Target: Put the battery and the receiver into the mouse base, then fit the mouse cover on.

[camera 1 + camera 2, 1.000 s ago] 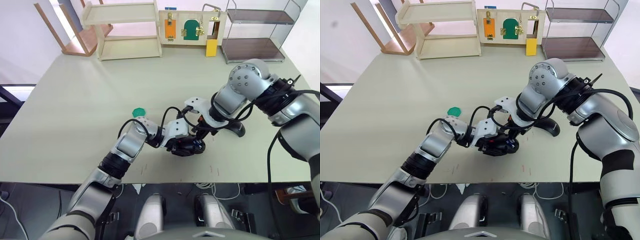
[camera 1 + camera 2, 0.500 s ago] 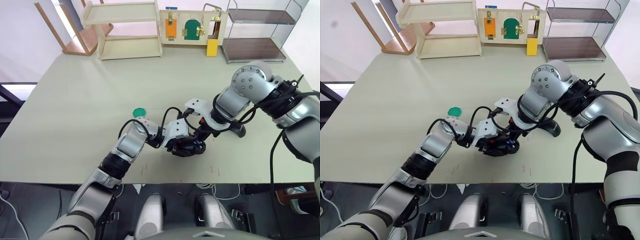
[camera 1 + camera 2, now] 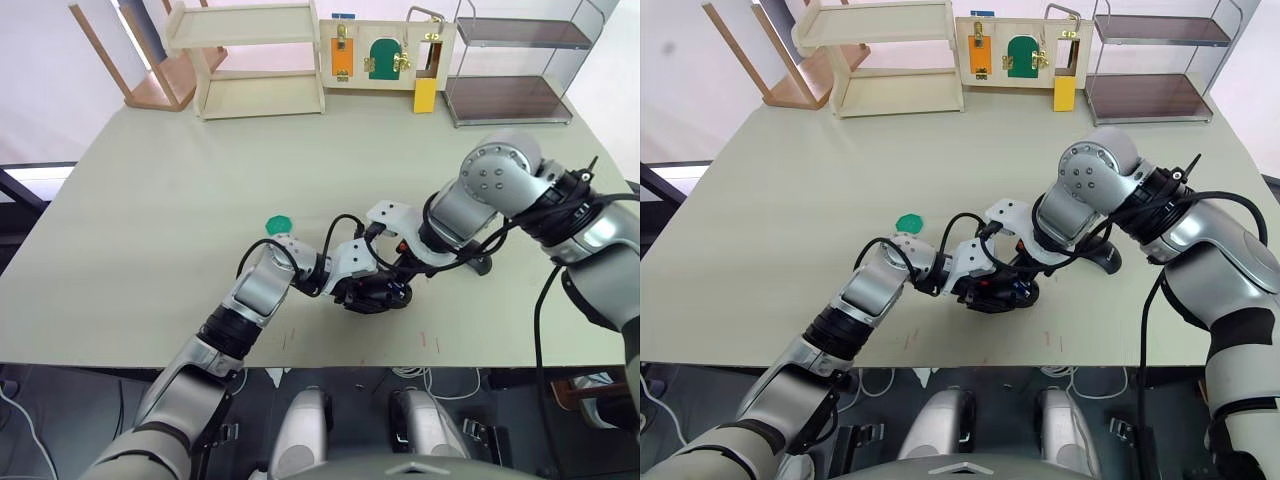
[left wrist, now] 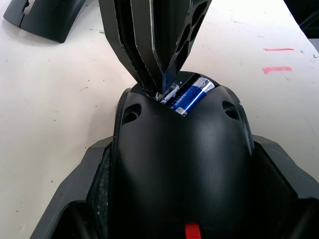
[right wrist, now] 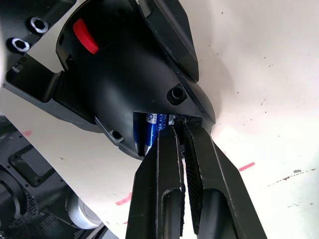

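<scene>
The left claw (image 3: 372, 290) clamps the black oval plastic mouse base (image 4: 182, 164) from both sides near the front edge of the pale green worktop (image 3: 150, 200), evidently to steady it so it cannot slide while the other arm works inside it. The base's hollow faces up and toward the right arm, which leaves the battery bay open to reach.

The small blue cylindrical battery (image 4: 191, 97) already lies in that bay at the end of the base, its pale tip showing. The right claw (image 5: 178, 130) has its two black fingers drawn nearly together, tips down at the bay edge right beside the battery; something small seems pinched there, probably the receiver being seated, but I can't make it out for certain. Narrow fingers suit so tight a slot.

The smooth glossy black arched mouse cover (image 3: 1102, 256) waits on the worktop just behind the right arm, close enough to fetch once the bay is filled. A small green disc (image 3: 278, 224) lies apart to the left, out of the way.

The cover step looks not yet begun.
</scene>
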Robot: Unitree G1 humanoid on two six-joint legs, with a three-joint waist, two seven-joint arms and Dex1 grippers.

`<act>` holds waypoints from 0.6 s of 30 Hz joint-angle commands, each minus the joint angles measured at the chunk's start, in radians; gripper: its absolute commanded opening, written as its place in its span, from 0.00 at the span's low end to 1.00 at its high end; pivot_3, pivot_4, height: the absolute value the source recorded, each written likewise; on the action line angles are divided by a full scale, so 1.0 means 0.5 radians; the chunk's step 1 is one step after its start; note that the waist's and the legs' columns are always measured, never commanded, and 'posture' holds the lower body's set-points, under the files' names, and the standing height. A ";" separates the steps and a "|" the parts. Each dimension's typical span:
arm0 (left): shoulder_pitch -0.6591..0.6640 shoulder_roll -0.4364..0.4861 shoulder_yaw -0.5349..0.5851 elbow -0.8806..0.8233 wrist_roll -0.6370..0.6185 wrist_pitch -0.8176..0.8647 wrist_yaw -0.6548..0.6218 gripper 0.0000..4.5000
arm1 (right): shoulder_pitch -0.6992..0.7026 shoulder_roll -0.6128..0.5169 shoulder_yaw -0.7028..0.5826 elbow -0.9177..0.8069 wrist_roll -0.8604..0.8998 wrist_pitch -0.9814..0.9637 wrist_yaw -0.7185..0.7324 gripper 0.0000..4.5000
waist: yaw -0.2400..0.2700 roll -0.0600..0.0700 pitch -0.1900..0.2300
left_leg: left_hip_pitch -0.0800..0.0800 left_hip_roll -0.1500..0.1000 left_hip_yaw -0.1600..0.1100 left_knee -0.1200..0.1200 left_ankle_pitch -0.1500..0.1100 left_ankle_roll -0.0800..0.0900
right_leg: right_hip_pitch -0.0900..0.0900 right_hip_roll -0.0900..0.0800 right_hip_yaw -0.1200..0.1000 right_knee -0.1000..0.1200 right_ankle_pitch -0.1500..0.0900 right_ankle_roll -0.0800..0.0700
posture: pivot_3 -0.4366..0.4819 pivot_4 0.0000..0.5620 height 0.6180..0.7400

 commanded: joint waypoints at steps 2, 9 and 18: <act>0.062 -0.028 -0.149 0.061 0.030 0.052 -0.034 0.66 | 0.034 -0.061 -0.039 -0.105 0.005 0.009 0.035 0.00 | 0.001 0.000 0.000 | 0.000 0.000 0.000 0.000 0.000 0.000 | 0.000 0.000 0.000 0.000 0.000 0.000 | 0.48 0.27 1.00; 0.063 -0.031 -0.149 0.063 0.034 0.054 -0.032 0.66 | 0.075 -0.086 -0.036 -0.149 0.006 0.009 0.056 0.07 | 0.014 0.000 0.000 | -0.001 0.000 0.000 -0.001 0.000 0.000 | 0.000 0.000 0.000 -0.003 0.000 0.000 | 0.48 0.27 1.00; 0.068 -0.029 -0.147 0.061 0.033 0.057 -0.034 0.66 | 0.059 -0.084 -0.067 -0.121 -0.038 0.009 0.093 0.44 | 0.024 0.000 0.000 | -0.002 0.000 0.000 -0.003 -0.001 0.001 | 0.000 0.000 -0.001 -0.007 0.000 -0.001 | 0.48 0.27 1.00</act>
